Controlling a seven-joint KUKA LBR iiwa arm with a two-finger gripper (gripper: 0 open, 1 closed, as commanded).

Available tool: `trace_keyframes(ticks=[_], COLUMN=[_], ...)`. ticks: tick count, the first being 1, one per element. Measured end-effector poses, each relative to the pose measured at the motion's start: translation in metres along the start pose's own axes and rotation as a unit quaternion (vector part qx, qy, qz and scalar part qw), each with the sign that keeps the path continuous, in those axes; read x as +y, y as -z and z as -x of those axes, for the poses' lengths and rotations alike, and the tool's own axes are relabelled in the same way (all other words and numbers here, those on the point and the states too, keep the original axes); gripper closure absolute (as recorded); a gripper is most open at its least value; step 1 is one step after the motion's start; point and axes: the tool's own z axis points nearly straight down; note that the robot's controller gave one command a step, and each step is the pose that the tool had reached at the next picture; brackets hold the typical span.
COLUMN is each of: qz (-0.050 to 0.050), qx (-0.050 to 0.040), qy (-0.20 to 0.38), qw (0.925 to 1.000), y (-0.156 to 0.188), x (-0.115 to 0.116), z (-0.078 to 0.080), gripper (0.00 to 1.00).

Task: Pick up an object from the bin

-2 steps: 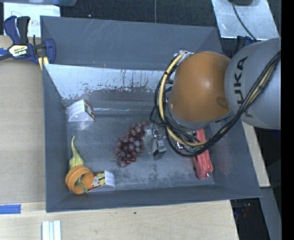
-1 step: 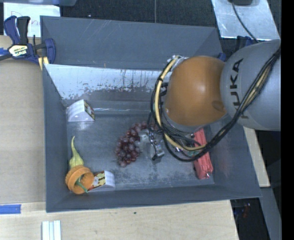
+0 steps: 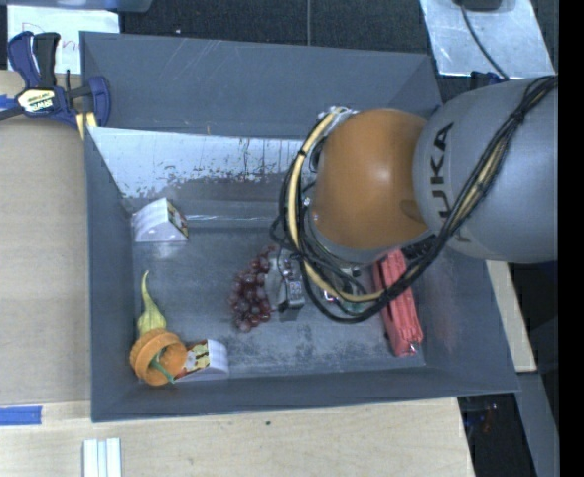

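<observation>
- Pincer (image 3: 288, 288): at the tip of the arm reaching in from the right, low over the middle of the bin floor, beneath the orange wrist cover (image 3: 366, 182). Largely hidden by that cover and by looped black and yellow cables (image 3: 322, 291). How far open: cannot tell. Hold on anything: cannot tell.
- Bunch of dark red grapes (image 3: 252, 294): nearest item, directly left of the pincer, lying on the floor. Right edge touching or just beside the pincer's metal end; which of the two cannot be made out.
- Red ribbed bar (image 3: 404, 316): right of the pincer, past the cables, lying lengthwise near the right wall. Upper end hidden under the arm.
- White wedge-shaped box (image 3: 160, 222): well apart, up and left of the pincer, at the foot of the far wall.
- Small orange clay pot on its side with a yellow-green gourd against it: well apart, down and left of the pincer, near the left corner.
- Small white printed carton (image 3: 207, 358): touching the pot's right side, down and left of the pincer.
- Grey metal bin (image 3: 272, 157): far wall scuffed and speckled, behind the pincer.
</observation>
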Motion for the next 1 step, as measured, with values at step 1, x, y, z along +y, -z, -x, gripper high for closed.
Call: trace_keyframes(ticks=[1], qz=[-0.001], qx=[-0.0001], qy=[0.074], qw=[0.9972], y=[-0.0446], x=[0.0037], z=[0.0068], gripper=[1.00])
